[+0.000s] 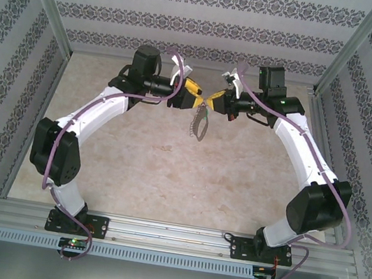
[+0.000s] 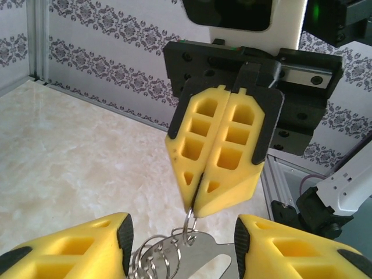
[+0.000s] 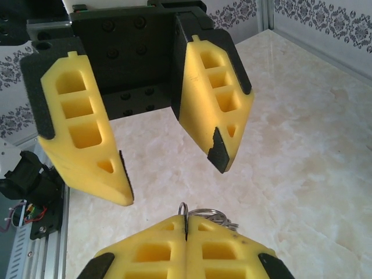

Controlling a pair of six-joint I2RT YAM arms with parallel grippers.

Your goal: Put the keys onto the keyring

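**Keyring (image 2: 174,256) of grey metal loops hangs between my tools**

My right tool (image 3: 186,224) is clenched on the keyring's top wire loop, so its long axis drops straight down. My left tool (image 2: 183,241) faces it from the opposite side, fingers (image 2: 75,250) spread either side of the keyring, grasping nothing.

The grey metal keyring (image 2: 185,251) (linked wire rings) hangs suspended, its top ring pinched in the closed right tool (image 2: 194,208).
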